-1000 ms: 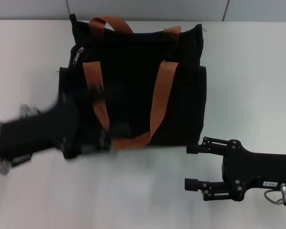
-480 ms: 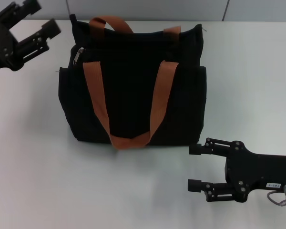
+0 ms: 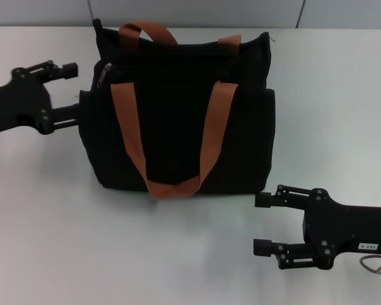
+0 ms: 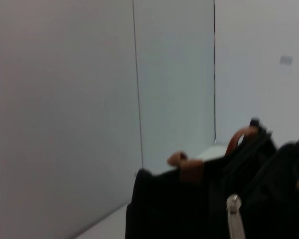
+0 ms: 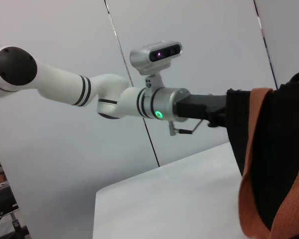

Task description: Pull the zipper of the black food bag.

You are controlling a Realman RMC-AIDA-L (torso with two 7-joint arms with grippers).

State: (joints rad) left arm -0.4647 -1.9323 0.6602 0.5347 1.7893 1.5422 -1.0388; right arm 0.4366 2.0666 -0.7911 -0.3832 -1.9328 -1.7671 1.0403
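The black food bag [image 3: 178, 114] stands upright in the middle of the white table, its two brown-orange straps [image 3: 128, 127] hanging down the front. The silver zipper pull [image 3: 102, 75] hangs at the bag's top left corner. My left gripper [image 3: 70, 90] is open, level with that corner, its fingertips right beside the bag's left side. The left wrist view shows the bag [image 4: 189, 209] and the pull [image 4: 233, 219] close up. My right gripper [image 3: 261, 223] is open and empty on the table, in front of the bag's right corner.
The white table [image 3: 330, 95] ends at a grey wall behind the bag. The right wrist view shows my white left arm [image 5: 65, 84] reaching to the bag [image 5: 284, 139] and a hanging strap [image 5: 256, 174].
My left gripper swung from the bag's front up to the back left, then came down beside the bag's top left corner. The right gripper shifted slightly to the right.
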